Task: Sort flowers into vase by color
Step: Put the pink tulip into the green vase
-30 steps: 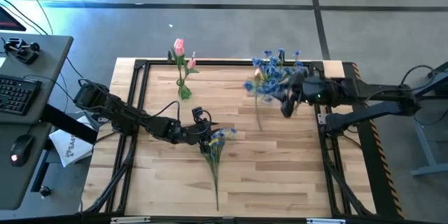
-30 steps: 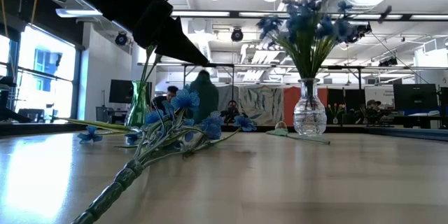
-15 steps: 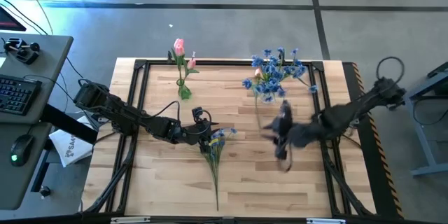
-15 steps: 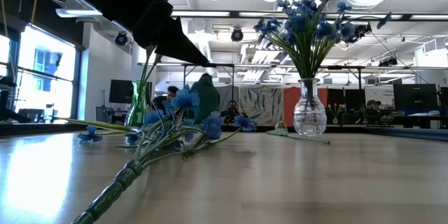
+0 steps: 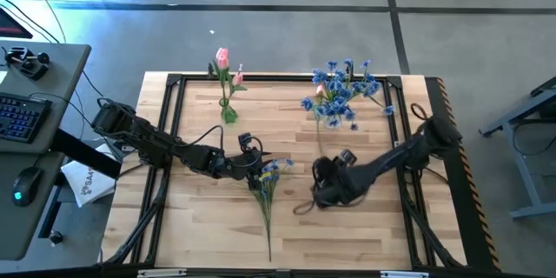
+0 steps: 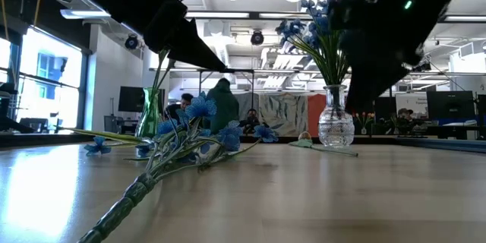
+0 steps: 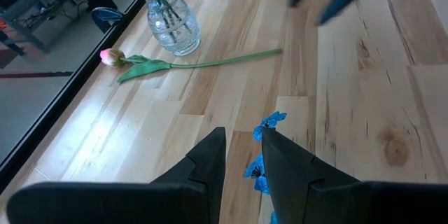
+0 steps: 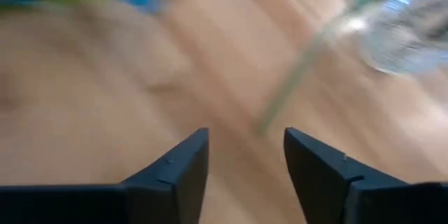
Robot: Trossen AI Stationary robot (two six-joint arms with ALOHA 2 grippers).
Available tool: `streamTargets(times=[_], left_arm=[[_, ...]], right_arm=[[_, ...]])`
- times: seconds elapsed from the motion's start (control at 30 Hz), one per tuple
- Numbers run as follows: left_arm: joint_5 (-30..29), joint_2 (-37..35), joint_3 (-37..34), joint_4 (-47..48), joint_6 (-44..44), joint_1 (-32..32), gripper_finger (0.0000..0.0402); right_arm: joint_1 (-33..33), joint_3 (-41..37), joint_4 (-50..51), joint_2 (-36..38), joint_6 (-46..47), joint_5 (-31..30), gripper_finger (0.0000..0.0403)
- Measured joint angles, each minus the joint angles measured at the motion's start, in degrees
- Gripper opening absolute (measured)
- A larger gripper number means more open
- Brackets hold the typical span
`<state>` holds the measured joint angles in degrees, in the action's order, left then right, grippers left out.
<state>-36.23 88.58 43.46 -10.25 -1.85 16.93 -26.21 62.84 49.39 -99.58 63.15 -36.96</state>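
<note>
On the surface [image 5: 365, 234], a blue flower [image 5: 263, 182] waits by the left pincer [image 5: 254, 163].

The left pincer sits low over the blue blossoms with its fingers nearly closed, and I cannot tell if it grips anything. The right pincer [image 5: 323, 193] is near the middle, spread apart and empty. The flower lies flat, its stem pointing to the near edge. A clear vase [image 5: 333, 115] at the far right already holds blue flowers, and a pink flower [image 7: 168, 63] lies just beside it. A green vase [image 5: 228, 111] at the far left holds pink flowers. The flower looks very light, with a thin bendy stem and soft petals that could crush. I think the best place to take hold is the stem, just below the blossoms, with a gentle squeeze.
</note>
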Motion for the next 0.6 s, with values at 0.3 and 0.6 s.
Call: streamTargets(times=[0.3,0.6], left_arm=[[0.0,0.0,0.0,0.15,0.96,0.0,0.0083],[0.0,0.01,0.0,0.53,1.43,0.0,0.0083]], right_arm=[[14.56,-13.84,-18.18,5.36,-14.37,3.11,0.0226],[21.37,-27.23,-48.02,8.41,-20.14,6.62,0.018]])
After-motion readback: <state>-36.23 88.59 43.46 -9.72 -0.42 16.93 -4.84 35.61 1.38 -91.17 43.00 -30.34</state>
